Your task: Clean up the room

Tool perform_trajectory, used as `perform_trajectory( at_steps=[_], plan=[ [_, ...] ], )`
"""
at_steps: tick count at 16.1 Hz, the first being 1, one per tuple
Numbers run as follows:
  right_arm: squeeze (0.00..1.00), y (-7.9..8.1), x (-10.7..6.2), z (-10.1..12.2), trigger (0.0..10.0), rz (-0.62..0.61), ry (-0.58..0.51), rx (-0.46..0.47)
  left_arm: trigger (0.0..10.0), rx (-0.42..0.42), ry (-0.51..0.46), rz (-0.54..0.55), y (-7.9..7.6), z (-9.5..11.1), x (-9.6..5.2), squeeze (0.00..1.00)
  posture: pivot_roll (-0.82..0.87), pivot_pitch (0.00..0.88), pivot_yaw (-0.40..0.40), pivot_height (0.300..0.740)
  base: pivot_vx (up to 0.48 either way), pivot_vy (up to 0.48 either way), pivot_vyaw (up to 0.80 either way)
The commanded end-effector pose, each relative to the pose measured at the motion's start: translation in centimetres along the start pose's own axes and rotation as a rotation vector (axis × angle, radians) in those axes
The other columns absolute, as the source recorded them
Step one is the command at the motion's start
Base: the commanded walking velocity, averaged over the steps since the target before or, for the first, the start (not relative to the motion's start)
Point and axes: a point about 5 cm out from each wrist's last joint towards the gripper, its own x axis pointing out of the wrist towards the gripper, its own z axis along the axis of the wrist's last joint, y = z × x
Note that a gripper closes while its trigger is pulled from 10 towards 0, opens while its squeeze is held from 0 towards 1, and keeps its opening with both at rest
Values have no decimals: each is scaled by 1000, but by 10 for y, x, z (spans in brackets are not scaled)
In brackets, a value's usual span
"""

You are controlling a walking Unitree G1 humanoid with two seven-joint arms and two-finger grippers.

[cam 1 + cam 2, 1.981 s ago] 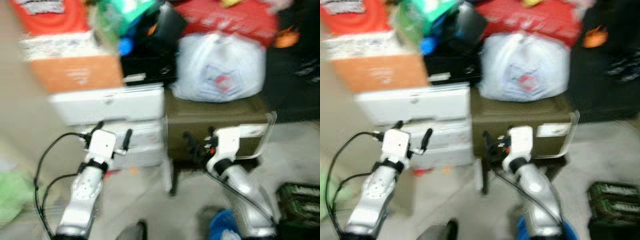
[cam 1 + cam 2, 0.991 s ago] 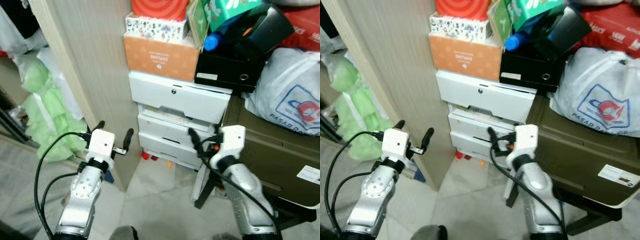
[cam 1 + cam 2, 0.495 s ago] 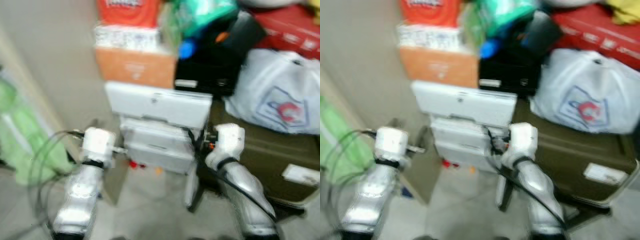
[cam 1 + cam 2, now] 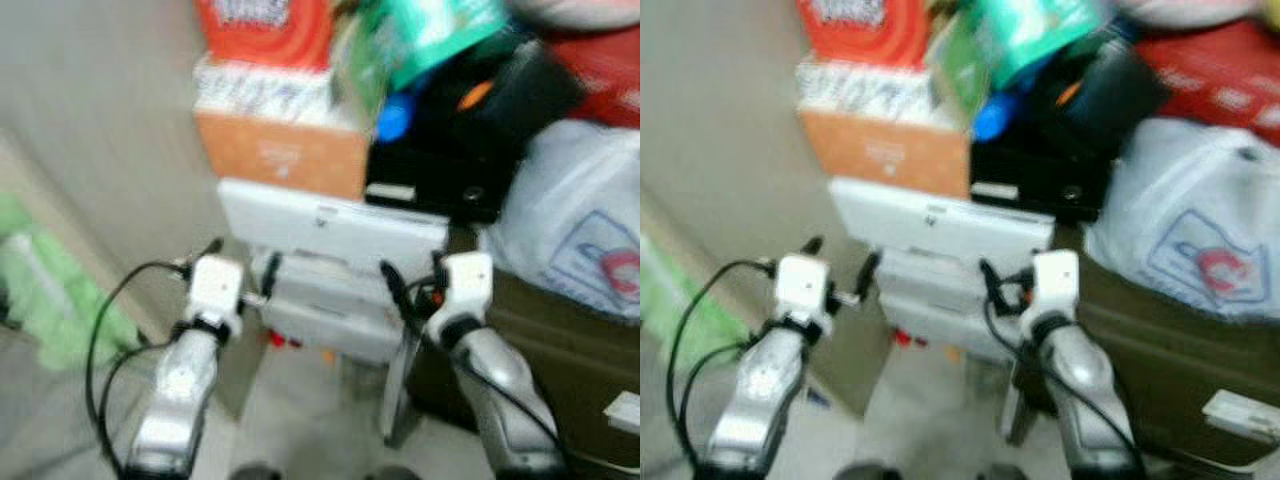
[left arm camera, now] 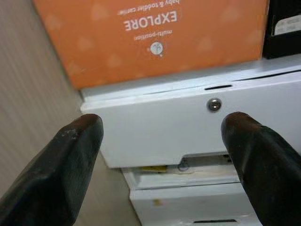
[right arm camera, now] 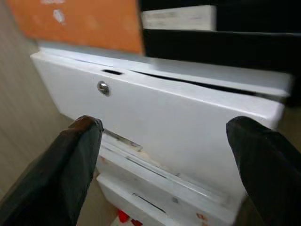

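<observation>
The white plastic drawer unit (image 5: 188, 127) stands under an orange cardboard box (image 5: 150, 35), its top drawer ajar. Both hands, left hand (image 5: 160, 155) and right hand (image 6: 164, 165), hover spread and empty just before it. A clumsy push could topple the piled boxes above.

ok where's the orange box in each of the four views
Left eye view: orange box upper middle, on the white drawer unit.
Right eye view: upper left of middle, on the same unit.
Left wrist view: across the top, print upside down.
Right wrist view: top left corner, blurred.
Shared landmark: the top drawer's round lock.
</observation>
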Motion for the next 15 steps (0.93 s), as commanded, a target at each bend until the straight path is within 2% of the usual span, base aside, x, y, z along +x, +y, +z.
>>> perform_trajectory(
  at_steps=[1, 4, 6, 8, 9, 11, 14, 15],
  plan=[
    [0, 9, 3, 4, 10000, 24, -20, 13, 10000, 29, 33, 50, 14, -5, -9, 0, -36, 32, 3, 740, 0, 0, 800],
    [0, 3, -11, 1, 10000, 10, 1, 4, 10000, 34, 63, 54, 18, -9, -31, 0, -38, 33, 1, 740, 0, 0, 800],
    [0, -2, -34, -14, 10000, -22, 68, 40, 10000, 58, 114, 66, 22, -17, -52, 0, -38, 39, -5, 740, 0, 0, 800],
    [0, -3, -50, -19, 10000, -25, 99, 23, 10000, 71, 141, 99, 32, -20, -62, 0, -38, 41, -7, 740, 0, 0, 800],
    [0, -4, -56, -22, 10000, -29, 119, 24, 10000, 72, 150, 105, 34, -21, -65, 0, -39, 43, -10, 740, 0, 0, 800],
    [0, -7, -58, -25, 10000, -43, 135, 42, 10000, 71, 153, 105, 32, -21, -65, 0, -39, 31, -4, 740, 0, 0, 800],
    [0, -11, -51, -26, 10000, -63, 125, 43, 10000, 58, 145, 118, 27, -20, -59, 0, -21, 3, -9, 740, 0, 0, 800],
    [0, -16, -40, -25, 10000, -92, 109, 51, 10000, 83, 131, 148, 29, -19, -54, 0, -6, 0, -11, 740, 0, 0, 800]
  ],
)
